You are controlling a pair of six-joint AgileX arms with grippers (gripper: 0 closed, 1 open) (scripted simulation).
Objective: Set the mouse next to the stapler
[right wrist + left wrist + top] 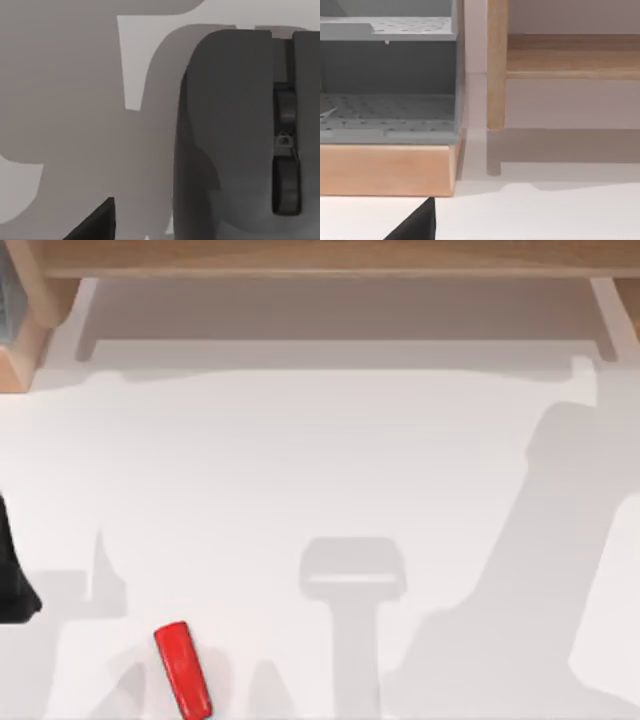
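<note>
The stapler [183, 670], a glossy red bar, lies on the white table near the front edge at the left, slightly slanted. In the right wrist view the mouse [235, 130] is very close: a dark grey rounded shell with a scroll wheel [286, 150] in a slot, casting a shadow on the table behind it. A black corner of my right gripper [95, 222] sits beside the mouse. Whether it holds the mouse cannot be told. My left arm [12, 580] is a black shape at the table's left edge, and a black corner of my left gripper [417, 222] appears in its wrist view.
A wooden shelf frame [320, 258] runs along the back of the table. At the back left stands a wooden base [385, 167] carrying a grey perforated rack [387, 107], with a wooden post [496, 65] beside it. Arm shadows fall on the table's right half.
</note>
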